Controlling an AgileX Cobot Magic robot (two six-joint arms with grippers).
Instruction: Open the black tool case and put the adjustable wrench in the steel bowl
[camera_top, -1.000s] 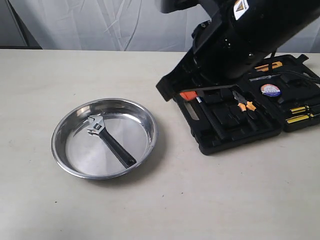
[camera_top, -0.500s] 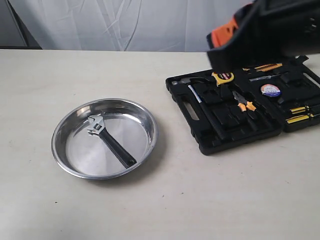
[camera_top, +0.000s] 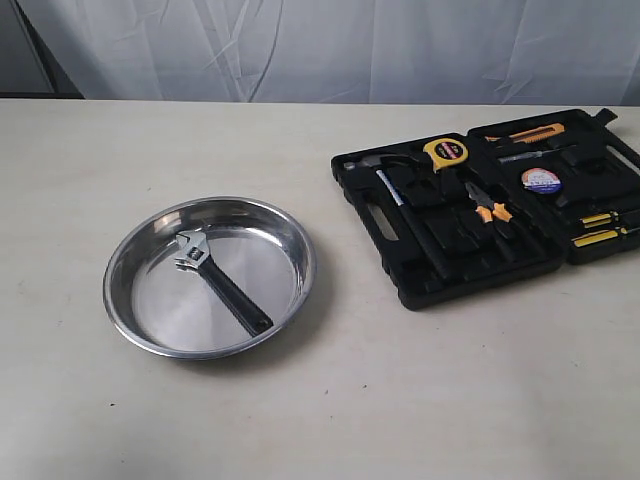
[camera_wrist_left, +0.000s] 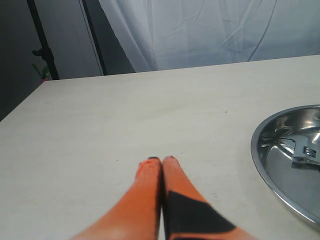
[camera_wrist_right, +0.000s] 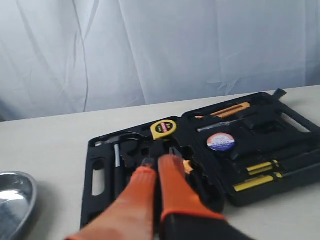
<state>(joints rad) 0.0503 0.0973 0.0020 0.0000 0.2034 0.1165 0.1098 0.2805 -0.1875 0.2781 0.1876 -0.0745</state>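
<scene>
Counter (camera_top: 330, 410) surface, pale and matte, carries two groups set well apart in the exterior view. On the left is the steel bowl (camera_top: 165, 312), and the adjustable wrench (camera_top: 222, 284) lies inside it on the flat bottom. The wrench lies diagonally, its silver head toward the far-left rim and its black handle toward the near-right rim. On the right, the black tool case (camera_top: 472, 283) lies opened out flat with both halves facing up. Its moulded slots hold a yellow tape measure (camera_top: 445, 152), orange-handled pliers (camera_top: 488, 211), a round tape roll (camera_top: 540, 180) with a blue and red label, and yellow-handled screwdrivers (camera_top: 598, 228). A white curtain (camera_top: 320, 50) hangs behind. In its wrist view, the left end effector (camera_wrist_left: 161, 161) has its orange fingers pressed together with nothing between them. It is over bare counter, with the bowl's rim and the wrench head close by. In the other wrist view, the right end effector (camera_wrist_right: 157, 161) has its fingers closed tip to tip and empty, poised in front of the open case. Neither one touches the counter.
</scene>
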